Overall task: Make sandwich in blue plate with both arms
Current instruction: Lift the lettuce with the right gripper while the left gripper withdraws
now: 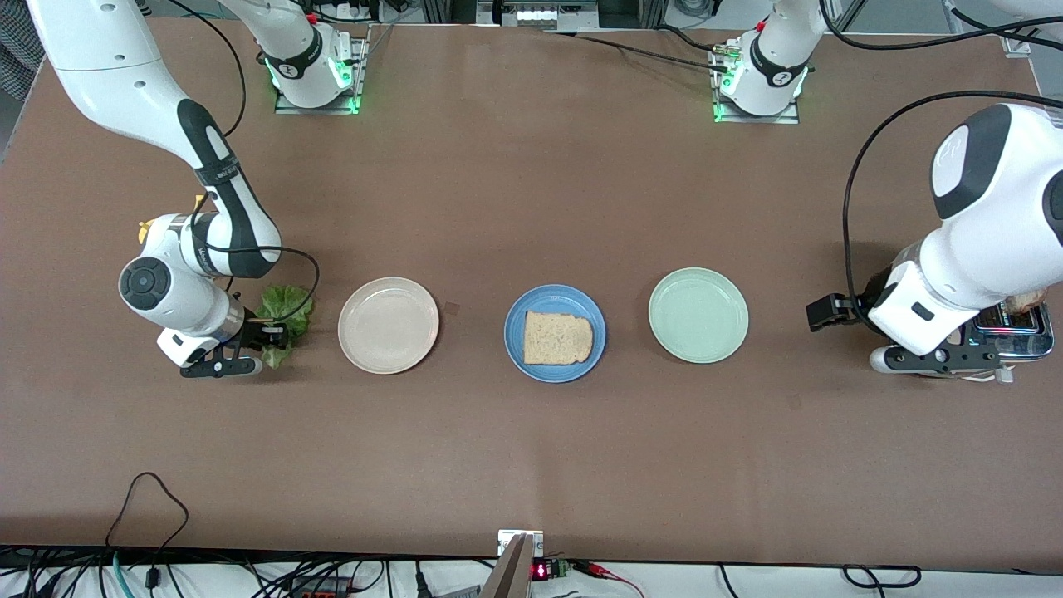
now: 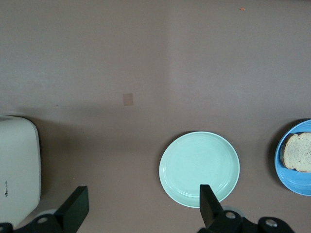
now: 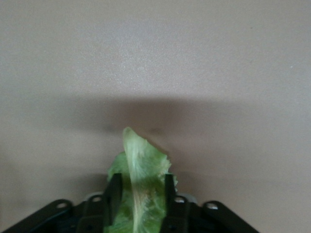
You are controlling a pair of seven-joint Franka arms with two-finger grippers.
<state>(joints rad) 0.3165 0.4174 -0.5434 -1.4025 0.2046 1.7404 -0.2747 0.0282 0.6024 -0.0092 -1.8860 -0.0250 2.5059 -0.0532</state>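
1. The blue plate sits mid-table, between a cream plate toward the right arm's end and a mint-green plate toward the left arm's end. One slice of bread lies flat in it; there is no lettuce or top slice there yet, so I judge the sandwich barely begun.

2. The right pincer is closing on the lettuce leaf, over the table at the right arm's end, just beside the cream plate. In the right wrist view the leaf stands between the two fingers, its crinkled tip poking out past them.

3. The relation that matters: in the front view, the blue plate lies at about three o'clock from the right pincer, roughly level with it, with the cream plate in between. The leaf would have to cross over that plate to reach the bread.

4. The right arm is the nearer one with something almost in hand, so I expect the lettuce comes next.

5. The left pincer hangs with its fingers spread wide and empty, over the left arm's end of the table, beside a toaster. The left wrist view shows the toaster's white side left of the open fingers and the mint-green plate ahead of the right one.

6. From the left pincer, in the front view, the blue plate lies at nine o'clock, the mint-green plate between.
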